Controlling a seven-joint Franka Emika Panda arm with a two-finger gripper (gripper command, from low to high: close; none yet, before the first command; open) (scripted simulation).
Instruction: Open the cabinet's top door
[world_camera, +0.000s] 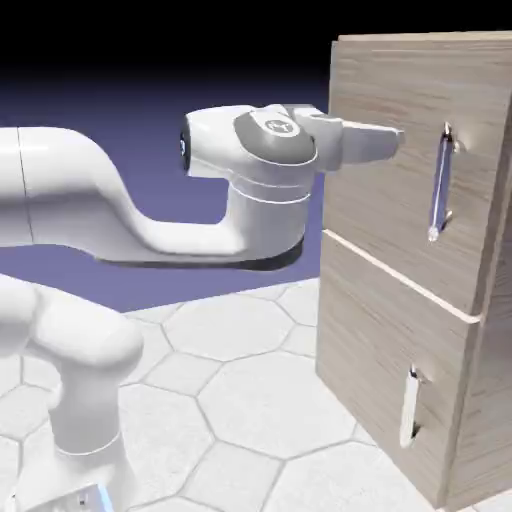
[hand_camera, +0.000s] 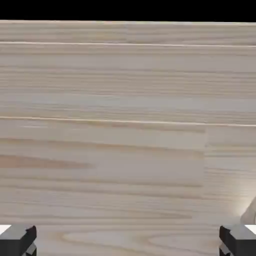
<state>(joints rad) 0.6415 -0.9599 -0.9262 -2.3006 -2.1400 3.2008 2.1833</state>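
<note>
Cabinet at frame right, top door's handle upright

I see the wood-grain cabinet (world_camera: 400, 300) filling the right side of the exterior view, its long axis vertical, both door fronts turned toward my arm at the left. The top door (world_camera: 390, 190) occupies the upper right; its silver bar handle (world_camera: 440, 185) runs near-vertical, leaning slightly. My gripper (world_camera: 402, 139) points right, just beside that handle, fingers spread wide, nothing between them. The shorter lower door (world_camera: 380, 340) has its own upright bar handle (world_camera: 409, 408), lower right.

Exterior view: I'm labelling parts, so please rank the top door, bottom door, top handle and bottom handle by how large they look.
1. Top door
2. Bottom door
3. Top handle
4. Bottom handle
</note>
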